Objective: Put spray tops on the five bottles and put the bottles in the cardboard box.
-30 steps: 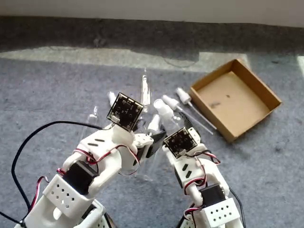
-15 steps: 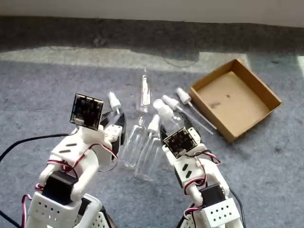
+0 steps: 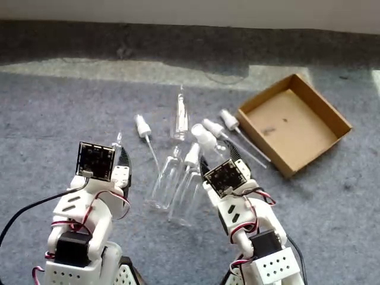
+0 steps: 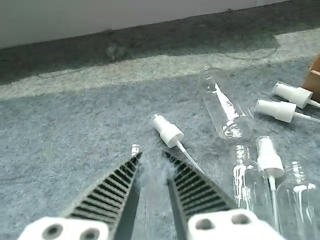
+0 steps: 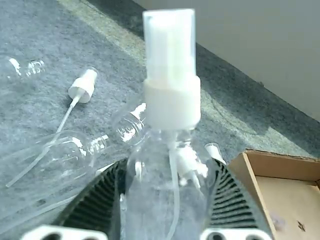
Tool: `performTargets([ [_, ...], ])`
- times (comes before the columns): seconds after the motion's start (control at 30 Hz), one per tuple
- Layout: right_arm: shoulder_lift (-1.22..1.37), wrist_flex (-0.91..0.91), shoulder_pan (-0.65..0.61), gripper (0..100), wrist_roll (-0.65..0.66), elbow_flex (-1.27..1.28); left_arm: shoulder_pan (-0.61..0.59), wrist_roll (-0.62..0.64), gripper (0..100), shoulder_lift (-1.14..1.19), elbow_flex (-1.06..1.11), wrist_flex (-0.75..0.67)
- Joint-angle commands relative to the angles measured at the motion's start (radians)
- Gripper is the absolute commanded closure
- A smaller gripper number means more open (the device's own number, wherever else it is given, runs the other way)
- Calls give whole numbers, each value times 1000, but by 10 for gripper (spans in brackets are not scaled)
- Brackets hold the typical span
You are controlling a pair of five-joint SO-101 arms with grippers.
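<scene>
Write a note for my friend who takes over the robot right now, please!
Right gripper: shut on a bottle that has a top on it.
Left gripper: open, low over the carpet, beside a bare bottle neck.
Three more bottles lie between the arms, with loose tops around them.
Box: nothing in it.
Done: one bottle topped.
Left: tops on the other four, then all five into the box.
</scene>
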Motion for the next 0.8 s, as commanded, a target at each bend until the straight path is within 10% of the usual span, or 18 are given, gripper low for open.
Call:
performTargets([
  [0.0, -18, -28, 31, 907, 2, 41, -22, -9, 995, -59, 51, 5],
  [0.77, -10, 104, 375, 907, -160, -265, -22, -11, 995, -87, 305, -2],
])
